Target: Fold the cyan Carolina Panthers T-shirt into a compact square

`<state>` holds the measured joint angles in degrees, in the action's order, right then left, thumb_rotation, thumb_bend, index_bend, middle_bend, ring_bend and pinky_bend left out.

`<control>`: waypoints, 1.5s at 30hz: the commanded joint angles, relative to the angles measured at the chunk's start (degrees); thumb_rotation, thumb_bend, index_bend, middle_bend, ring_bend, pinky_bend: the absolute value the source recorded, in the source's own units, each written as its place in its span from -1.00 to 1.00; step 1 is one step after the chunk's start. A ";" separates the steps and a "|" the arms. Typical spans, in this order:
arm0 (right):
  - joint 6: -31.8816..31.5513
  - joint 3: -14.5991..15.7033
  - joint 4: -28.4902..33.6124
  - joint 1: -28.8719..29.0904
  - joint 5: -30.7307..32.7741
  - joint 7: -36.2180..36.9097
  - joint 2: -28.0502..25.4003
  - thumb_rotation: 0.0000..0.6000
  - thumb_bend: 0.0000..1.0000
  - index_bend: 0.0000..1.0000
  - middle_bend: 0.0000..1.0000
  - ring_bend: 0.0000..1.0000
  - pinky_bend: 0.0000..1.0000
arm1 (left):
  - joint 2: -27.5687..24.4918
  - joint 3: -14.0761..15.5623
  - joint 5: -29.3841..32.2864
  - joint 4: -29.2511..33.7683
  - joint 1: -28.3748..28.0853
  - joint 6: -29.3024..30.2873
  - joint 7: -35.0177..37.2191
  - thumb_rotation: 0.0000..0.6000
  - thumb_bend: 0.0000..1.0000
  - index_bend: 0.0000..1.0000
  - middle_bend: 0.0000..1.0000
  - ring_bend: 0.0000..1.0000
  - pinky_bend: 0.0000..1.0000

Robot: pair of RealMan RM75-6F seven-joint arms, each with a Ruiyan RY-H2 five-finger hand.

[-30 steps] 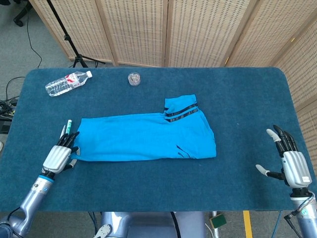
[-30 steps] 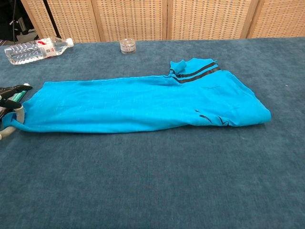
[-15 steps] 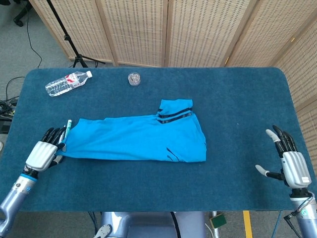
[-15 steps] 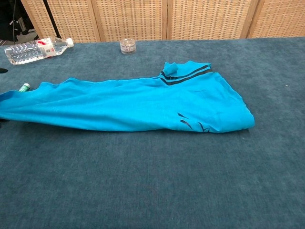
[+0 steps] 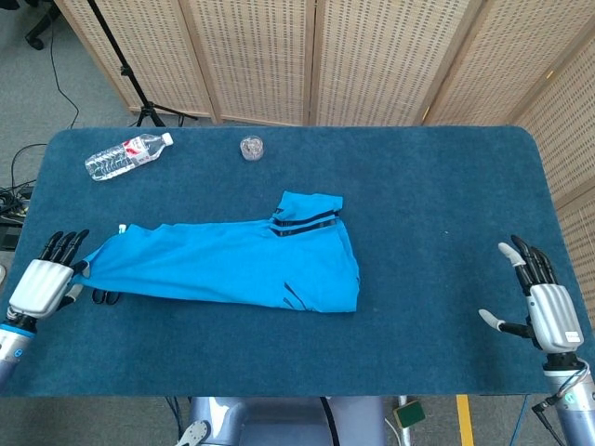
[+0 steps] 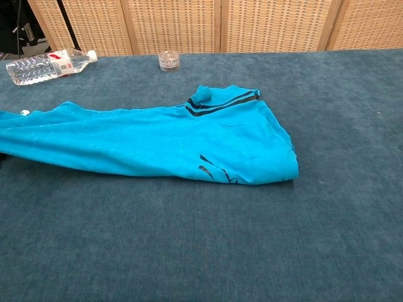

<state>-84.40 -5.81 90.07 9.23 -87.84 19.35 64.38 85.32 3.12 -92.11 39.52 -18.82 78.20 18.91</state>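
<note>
The cyan T-shirt (image 5: 232, 265) lies folded into a long band across the left half of the blue table, with its striped sleeve (image 5: 307, 221) on top at the right end. In the chest view the T-shirt (image 6: 157, 141) runs off the left edge. My left hand (image 5: 42, 283) is at the table's left edge and pinches the band's left tip, which is slightly raised. My right hand (image 5: 544, 302) rests near the front right corner, fingers spread, holding nothing, far from the shirt.
A plastic water bottle (image 5: 125, 156) lies at the back left and a small glass jar (image 5: 251, 147) stands at the back centre. A pen tip (image 5: 121, 228) pokes out from under the shirt's left end. Wicker screens stand behind the table.
My left hand has moved left toward the table edge, dragging the whole shirt left with it. The pen is now mostly covered. The right hand has not moved.
</note>
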 commanded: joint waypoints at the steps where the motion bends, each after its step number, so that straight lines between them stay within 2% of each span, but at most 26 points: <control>1: -0.01 0.06 0.05 0.00 -0.09 -0.06 0.02 1.00 -1.00 -1.00 -1.00 -1.00 -1.00 | -0.02 -0.71 0.52 -1.45 0.39 1.16 1.79 1.00 0.13 0.64 -1.00 -1.00 -1.00; 19: -0.18 -0.04 0.06 -0.11 -0.04 0.39 -0.19 1.00 -1.00 -1.00 -1.00 -1.00 -1.00 | -1.62 -1.98 2.87 -9.74 3.10 2.05 6.37 1.00 0.10 0.64 -1.00 -1.00 -1.00; 33: 0.05 0.12 0.17 -0.02 -0.14 -0.59 0.18 1.00 -1.00 -1.00 -1.00 -1.00 -1.00 | -0.03 -2.61 3.84 -16.40 4.15 1.48 10.77 1.00 0.10 0.64 -1.00 -1.00 -1.00; 39: 0.07 0.01 0.12 -0.03 0.07 -0.38 0.11 1.00 -1.00 -1.00 -1.00 -1.00 -1.00 | 0.43 -3.65 3.44 -16.42 2.85 5.50 11.53 1.00 0.10 0.64 -1.00 -1.00 -1.00; 45: -0.02 0.04 0.24 -0.05 -0.08 -0.19 -0.01 1.00 -1.00 -1.00 -1.00 -1.00 -1.00 | -0.50 -4.07 1.29 -12.08 -0.62 9.98 9.10 1.00 0.10 0.64 -1.00 -1.00 -1.00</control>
<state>-84.42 -5.77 90.30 9.18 -87.92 19.15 64.38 85.28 -0.78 -89.71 25.48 -17.94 86.43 29.39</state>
